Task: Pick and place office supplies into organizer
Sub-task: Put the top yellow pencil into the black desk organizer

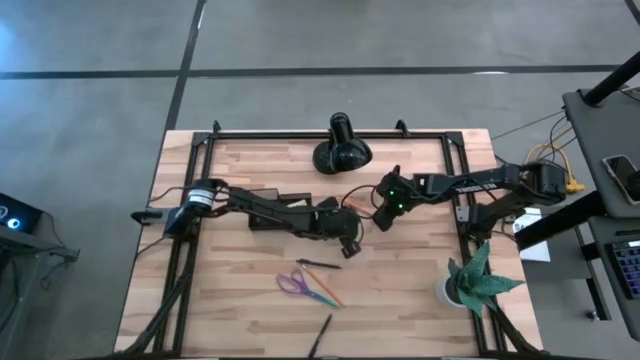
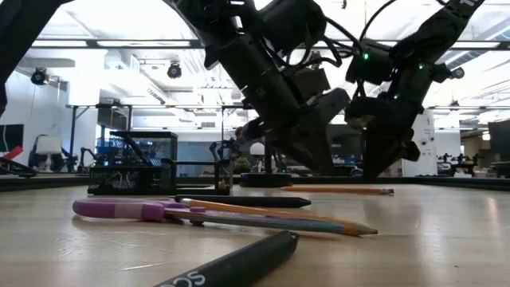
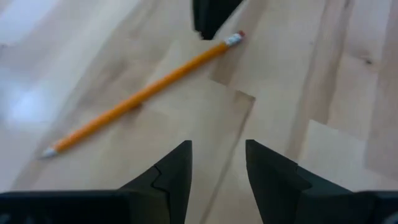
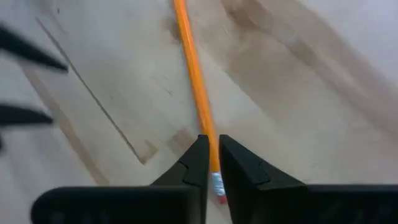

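Low, right claw (image 4: 211,155) hovers over orange pencil (image 4: 193,81) — tabletop.

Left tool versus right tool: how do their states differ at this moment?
The left tool is open and empty, with the orange pencil lying ahead of it. The right tool is nearly shut but empty, above that pencil near its eraser end. Both are low over the table's middle.

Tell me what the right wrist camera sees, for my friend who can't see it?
The right gripper has its two dark fingers nearly closed above an orange pencil near its eraser end. The pencil lies on the wooden table.
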You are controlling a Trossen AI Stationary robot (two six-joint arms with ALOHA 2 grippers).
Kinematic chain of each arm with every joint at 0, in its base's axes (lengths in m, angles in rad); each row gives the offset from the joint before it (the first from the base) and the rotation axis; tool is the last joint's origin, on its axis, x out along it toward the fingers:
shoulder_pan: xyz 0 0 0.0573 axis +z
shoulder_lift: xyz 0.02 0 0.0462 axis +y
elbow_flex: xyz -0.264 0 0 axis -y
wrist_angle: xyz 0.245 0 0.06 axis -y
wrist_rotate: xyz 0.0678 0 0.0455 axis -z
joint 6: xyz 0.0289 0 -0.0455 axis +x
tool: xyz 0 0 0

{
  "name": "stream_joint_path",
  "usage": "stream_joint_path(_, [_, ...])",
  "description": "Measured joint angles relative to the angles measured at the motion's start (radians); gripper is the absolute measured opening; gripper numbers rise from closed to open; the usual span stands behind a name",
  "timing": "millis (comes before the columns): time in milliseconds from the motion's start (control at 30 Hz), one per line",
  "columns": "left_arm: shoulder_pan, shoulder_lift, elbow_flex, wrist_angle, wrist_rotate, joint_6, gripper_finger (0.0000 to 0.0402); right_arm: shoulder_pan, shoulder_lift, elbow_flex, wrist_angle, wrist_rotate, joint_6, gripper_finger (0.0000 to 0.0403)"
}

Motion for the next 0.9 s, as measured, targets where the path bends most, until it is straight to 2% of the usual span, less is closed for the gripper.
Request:
stream_joint_path(133, [0.012, -0.041, -0.009, -0.046, 0.011, 0.021, 0.0132, 0.037, -0.031, -0.002, -0.061, 0.068, -0.121, 0.0082])
stream_joint_path(233, [0.010, -0.092, -0.023, -0.047, 0.017, 0.082, 0.0132, 0.058, -0.030, -0.016, -0.070, 0.070, -0.171, 0.0120])
stream_joint_path(367, [0.008, -0.161, -0.060, -0.075, 0.014, 0.111, 0.0132, 0.083, -0.006, -0.019, -0.060, 0.070, -0.188, 0.0164])
stream_joint_path(500, [0.009, -0.236, -0.120, -0.074, -0.031, 0.105, 0.0132, 0.089, 0.024, -0.020, -0.010, 0.103, -0.189, 0.0190])
stream_joint_path(667, [0.009, -0.303, -0.192, -0.071, -0.083, 0.098, 0.0132, 0.084, 0.079, -0.019, 0.042, 0.152, -0.207, 0.0189])
stream_joint_path(900, [0.009, -0.364, -0.267, -0.067, -0.134, 0.027, 0.0132, 0.086, 0.163, -0.007, 0.064, 0.168, -0.260, 0.0141])
